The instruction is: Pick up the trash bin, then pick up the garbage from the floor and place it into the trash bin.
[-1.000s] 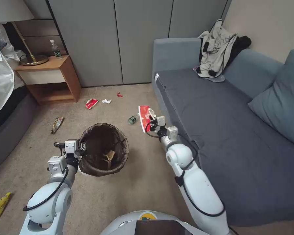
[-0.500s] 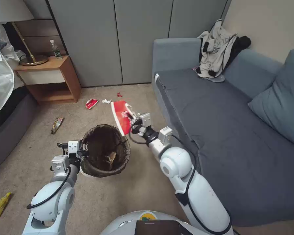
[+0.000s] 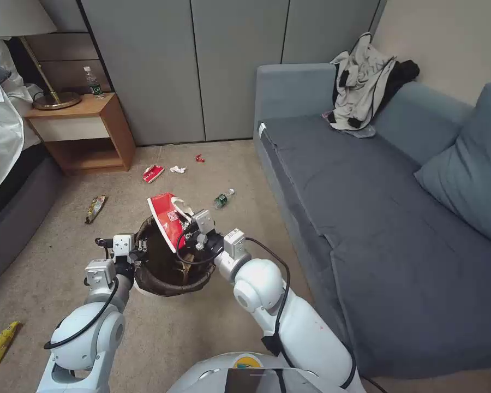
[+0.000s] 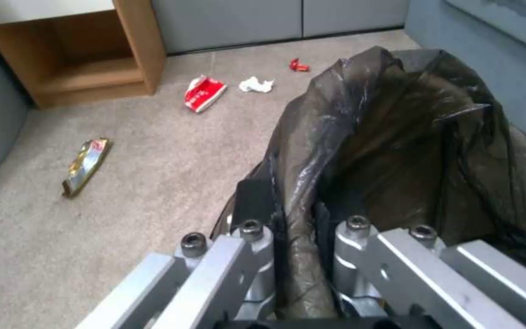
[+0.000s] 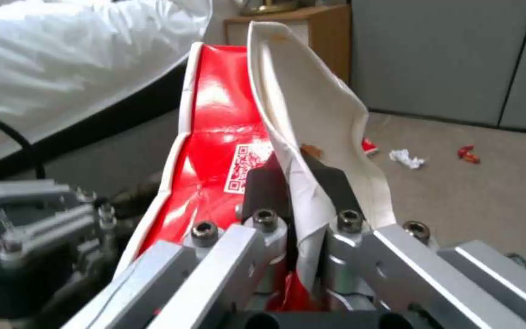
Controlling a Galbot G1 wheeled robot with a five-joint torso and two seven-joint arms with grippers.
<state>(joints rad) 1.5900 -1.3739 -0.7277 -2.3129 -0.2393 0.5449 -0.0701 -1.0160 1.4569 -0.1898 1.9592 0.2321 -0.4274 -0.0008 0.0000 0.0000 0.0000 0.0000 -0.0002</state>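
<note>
The bin (image 3: 172, 267), lined with a dark bag, is held off the carpet. A red-and-white packet (image 3: 168, 218) is held above its rim. Other litter (image 3: 153, 173) is scattered on the floor.

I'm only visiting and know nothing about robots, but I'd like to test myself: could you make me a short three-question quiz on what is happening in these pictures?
1. True or false: the right gripper holds a red-and-white packet over the trash bin.
2. What does the left gripper grip?
A. the nightstand
B. the bin's bag-lined rim
C. a bottle
3. Fill in: the small plastic bottle on the carpet lies close to the ____.

Key
1. True; the wrist view shows the fingers pinching the packet's white side.
2. B; the bag sits clamped between the fingers.
3. Sofa.
</note>
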